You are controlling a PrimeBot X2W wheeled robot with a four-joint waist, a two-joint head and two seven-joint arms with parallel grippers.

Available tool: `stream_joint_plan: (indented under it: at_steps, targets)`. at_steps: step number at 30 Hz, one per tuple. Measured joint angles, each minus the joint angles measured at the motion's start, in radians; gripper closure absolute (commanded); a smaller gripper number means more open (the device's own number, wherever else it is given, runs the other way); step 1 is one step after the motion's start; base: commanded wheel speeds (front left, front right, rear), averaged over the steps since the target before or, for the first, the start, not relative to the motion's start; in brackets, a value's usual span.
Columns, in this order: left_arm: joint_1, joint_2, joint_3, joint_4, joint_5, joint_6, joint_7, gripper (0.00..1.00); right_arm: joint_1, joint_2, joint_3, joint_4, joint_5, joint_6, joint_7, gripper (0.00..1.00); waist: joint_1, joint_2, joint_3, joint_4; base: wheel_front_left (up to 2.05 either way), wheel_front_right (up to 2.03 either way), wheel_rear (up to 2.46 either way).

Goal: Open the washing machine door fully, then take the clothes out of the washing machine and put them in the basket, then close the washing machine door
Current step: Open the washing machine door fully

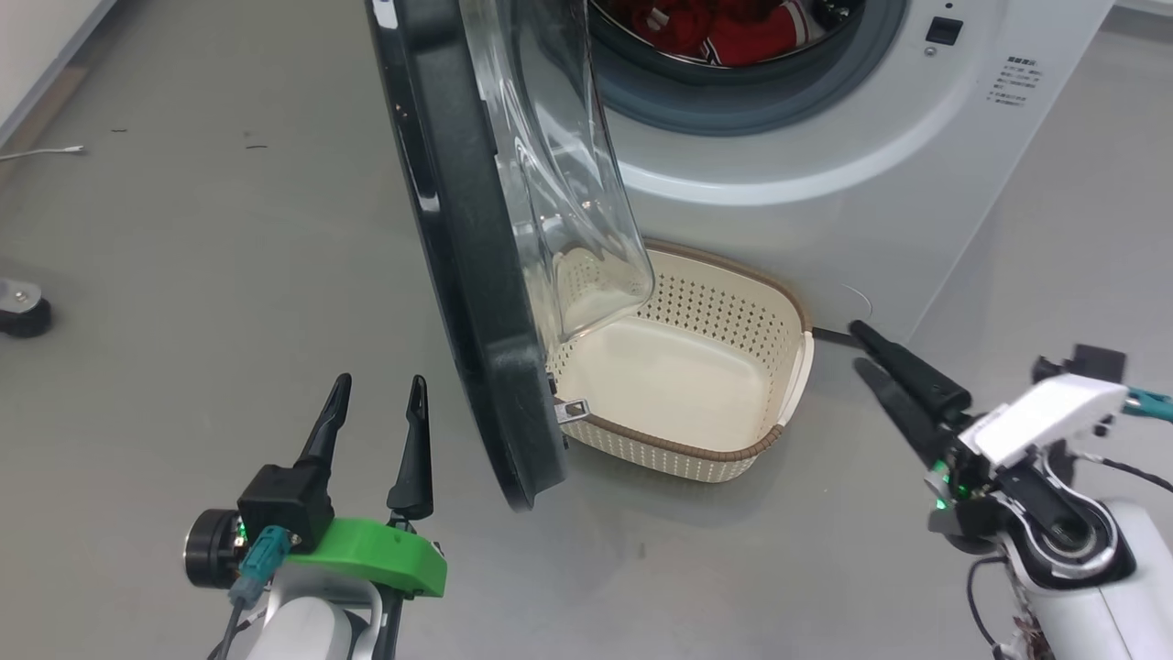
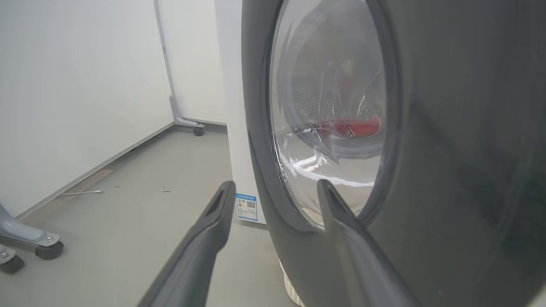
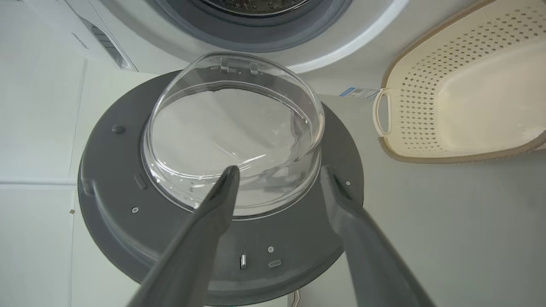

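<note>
Washing machine door [image 1: 458, 257] stands partly open above the basket [image 1: 696, 312], apparently placed to catch the clothes [image 1: 751, 37]; left end effector [image 1: 381, 379] and right end effector [image 1: 858, 346] hover empty, fingers apart.

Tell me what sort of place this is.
Likely a lab or test room staged as a laundry corner: a white front-loading washing machine and cream basket stand on a bare grey floor, with plain white walls and a stand on castors.

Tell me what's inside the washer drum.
Bright red fabric clothes with white striped trim lie in the steel drum of the white front-loading washing machine. The open black-framed glass door covers the drum's left side.
</note>
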Motion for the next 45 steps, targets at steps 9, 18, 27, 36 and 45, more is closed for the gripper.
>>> stream_joint_plan:
  at_steps: [9,18,27,36,45]
  targets:
    - [0.001,0.0,0.001,0.006,0.004,0.0,0.0,0.0,0.122,-0.063,-0.064,-0.074,-0.235,0.0,-0.239,0.0,0.0,0.0,-0.008,-0.02,0.0,0.0,0.0]
    - [0.005,0.0,0.019,0.019,0.006,0.0,0.0,0.0,0.206,-0.166,-0.113,-0.068,-0.583,0.0,-0.528,0.0,0.0,0.0,-0.026,-0.038,0.0,0.0,0.0]
    - [0.024,0.0,0.019,0.034,0.014,0.0,0.0,0.0,0.236,-0.247,-0.112,-0.095,-0.876,-0.06,-0.727,0.0,0.0,0.0,-0.047,-0.052,0.0,0.0,0.0]
    - [0.026,0.0,0.013,0.04,0.016,0.0,0.0,0.0,0.277,-0.277,-0.04,-0.132,-1.109,-0.134,-0.748,0.0,0.0,0.0,-0.06,-0.057,0.0,0.0,0.0]
    - [0.026,0.0,0.009,0.046,0.016,0.0,0.0,0.0,0.336,-0.182,0.023,-0.132,-1.133,-0.16,-0.747,0.0,0.0,0.0,-0.061,-0.058,0.0,0.0,0.0]
